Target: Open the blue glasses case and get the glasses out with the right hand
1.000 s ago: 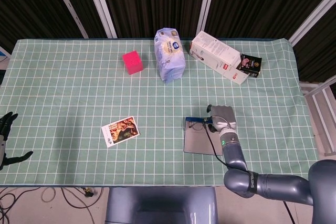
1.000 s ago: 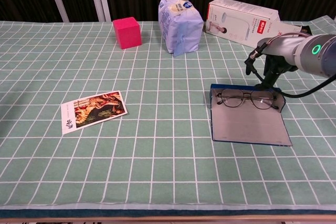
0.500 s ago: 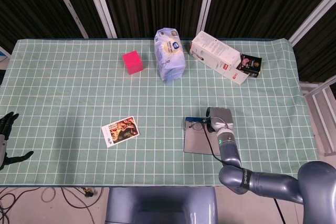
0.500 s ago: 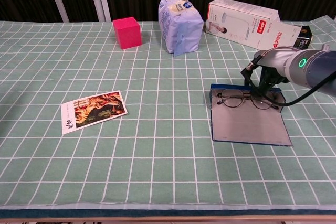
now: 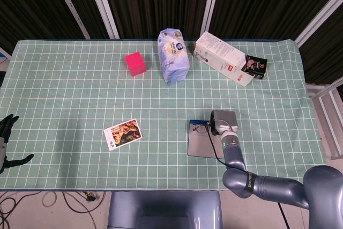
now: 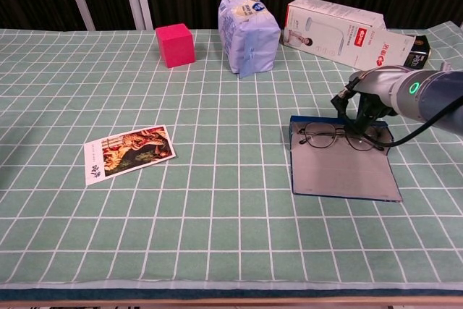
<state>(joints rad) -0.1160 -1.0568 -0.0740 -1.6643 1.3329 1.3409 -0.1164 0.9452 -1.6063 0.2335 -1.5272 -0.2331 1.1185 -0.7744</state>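
Right robot hand [image 6: 365, 110] reaches down at the far edge of the open blue glasses case [image 6: 343, 168], against the right side of the glasses [image 6: 338, 136]; whether its fingers pinch the frame cannot be told. Those glasses lie in the case's far half, its lid flat on the table [image 6: 217, 200]. Left robot hand [image 5: 6, 140] hangs off the table's left edge, fingers spread.

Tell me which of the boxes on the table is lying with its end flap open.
The long white carton at the back right: its right end flap hangs open. The pink cube is closed all round.
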